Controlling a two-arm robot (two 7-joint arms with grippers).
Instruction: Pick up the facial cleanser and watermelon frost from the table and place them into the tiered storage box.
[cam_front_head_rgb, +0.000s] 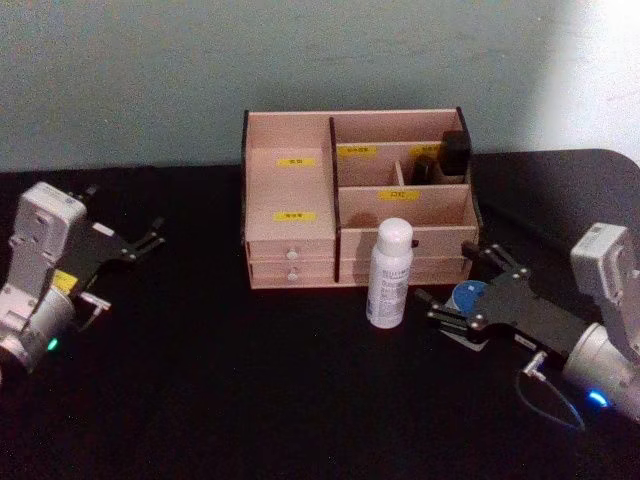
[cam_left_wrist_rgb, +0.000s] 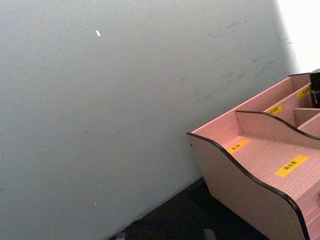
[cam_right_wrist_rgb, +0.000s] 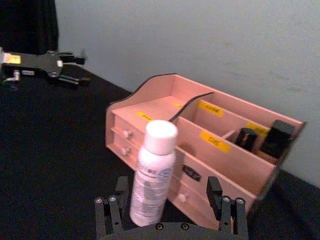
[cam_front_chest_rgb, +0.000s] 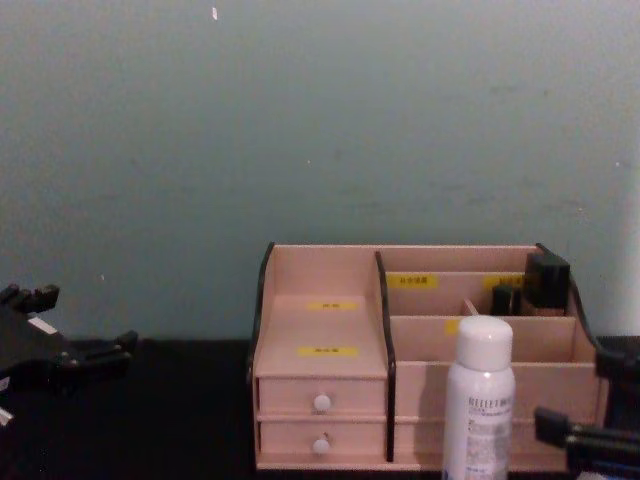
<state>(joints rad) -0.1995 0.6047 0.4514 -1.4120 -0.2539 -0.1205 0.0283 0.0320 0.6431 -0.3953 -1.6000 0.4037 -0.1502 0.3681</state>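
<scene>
Over the black table, at its right, the right gripper hovered with fingers spread wide toward the facial cleanser; the watermelon frost was not between them. Just left of it the facial cleanser stood upright. Far left, the left gripper hovered, fingers apart. Close behind the cleanser stood the tiered storage box, small black bottles in its rear right compartments.
</scene>
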